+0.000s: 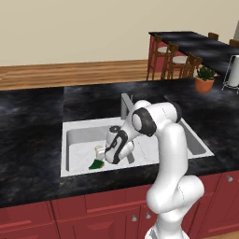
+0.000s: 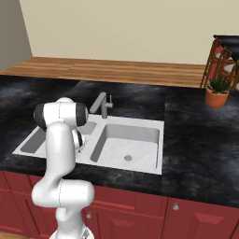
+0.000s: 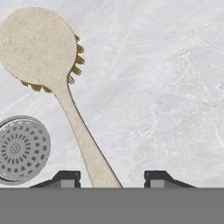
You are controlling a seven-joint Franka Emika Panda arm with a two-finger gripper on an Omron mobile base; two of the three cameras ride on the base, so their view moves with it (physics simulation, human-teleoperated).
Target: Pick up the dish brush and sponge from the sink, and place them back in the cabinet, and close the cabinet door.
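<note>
The dish brush (image 3: 39,46) lies on the white floor of the sink (image 3: 157,87), its round cream head up-left in the hand view and its tan handle (image 3: 87,144) running down between my fingertips. My gripper (image 3: 112,177) straddles the handle end, with a gap showing on each side. In the left base view the gripper (image 1: 103,156) reaches down into the left basin of the sink (image 1: 70,126), the brush head (image 1: 99,151) beside it. The dark green sponge (image 1: 97,164) lies just in front. The cabinet and its door are below the counter.
A round metal drain (image 3: 19,148) sits left of the handle. The grey faucet (image 1: 126,105) stands behind the basins on the black counter (image 1: 32,116). A potted plant (image 1: 204,79) and wooden bar stools (image 1: 172,58) are at the far right. Red drawers (image 1: 28,219) run below.
</note>
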